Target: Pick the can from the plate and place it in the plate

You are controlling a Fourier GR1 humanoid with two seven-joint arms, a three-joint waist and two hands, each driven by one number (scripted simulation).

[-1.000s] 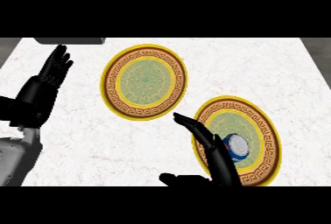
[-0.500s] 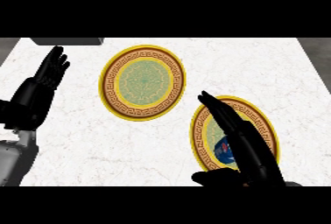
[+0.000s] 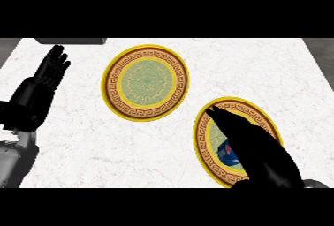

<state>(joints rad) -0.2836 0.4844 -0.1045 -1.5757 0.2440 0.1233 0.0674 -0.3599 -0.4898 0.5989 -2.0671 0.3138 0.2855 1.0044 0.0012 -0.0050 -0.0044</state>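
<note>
Head view: your right hand [image 3: 257,152], fingers straight, covers the near plate [image 3: 207,145] holding the can [image 3: 228,154]; far plate [image 3: 146,82] bare; left hand [image 3: 46,81] rests open.

On the white marble counter [image 3: 163,145] we see two round plates with gold rims. The first gold-rimmed plate [image 3: 146,82] lies far and a little left of the middle. The second gold-rimmed plate [image 3: 207,145] lies near and to the right, apart from the first one. On this second plate sits the blue and white can [image 3: 228,155], at its near part. The black right hand [image 3: 257,152] lies over this plate and hides most of the can. The black left hand [image 3: 44,84] is at the left edge, left of the first plate.
</note>
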